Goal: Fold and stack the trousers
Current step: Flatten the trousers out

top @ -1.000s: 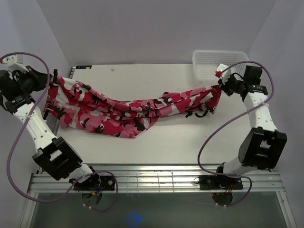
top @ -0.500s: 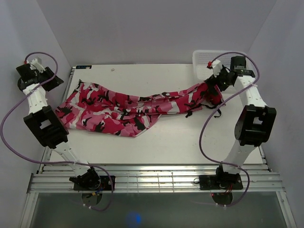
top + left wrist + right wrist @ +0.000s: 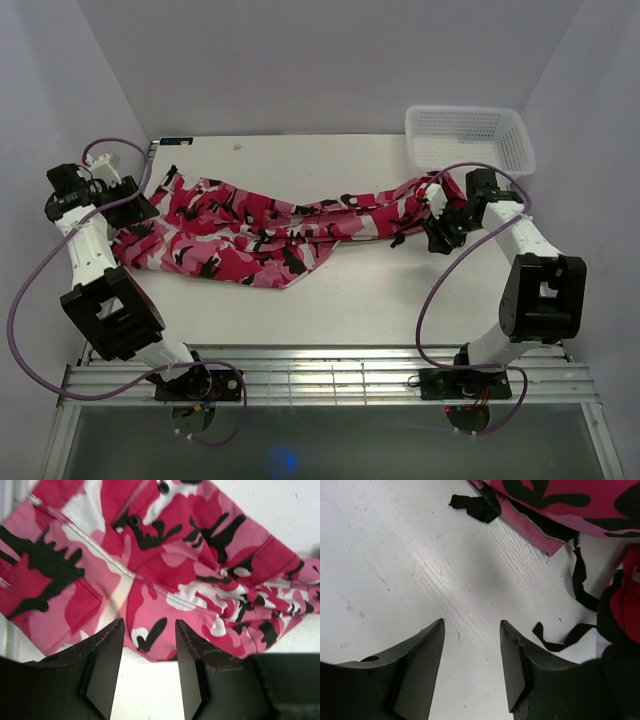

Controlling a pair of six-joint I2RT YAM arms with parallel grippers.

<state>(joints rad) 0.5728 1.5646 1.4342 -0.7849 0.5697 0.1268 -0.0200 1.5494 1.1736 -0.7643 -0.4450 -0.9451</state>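
Pink, white and black camouflage trousers (image 3: 270, 225) lie stretched across the table, bunched along the middle. Their waist end (image 3: 150, 570) fills the left wrist view, and the leg-end hem with black drawstrings (image 3: 580, 580) shows in the right wrist view. My left gripper (image 3: 135, 208) hangs open at the left edge of the cloth, its tips (image 3: 149, 630) well above the table with nothing between them. By the right end of the trousers my right gripper (image 3: 440, 232) stands open over bare table (image 3: 420, 555), holding nothing (image 3: 471, 627).
A white mesh basket (image 3: 470, 135) stands at the back right corner. The table's left edge with its metal rail (image 3: 100, 330) runs under the left arm. Purple cables loop beside both arms.
Both grippers have let go of the trousers, which dropped flat onto the table. The left arm came down beside the waist end; the right arm moved down beside the leg end.
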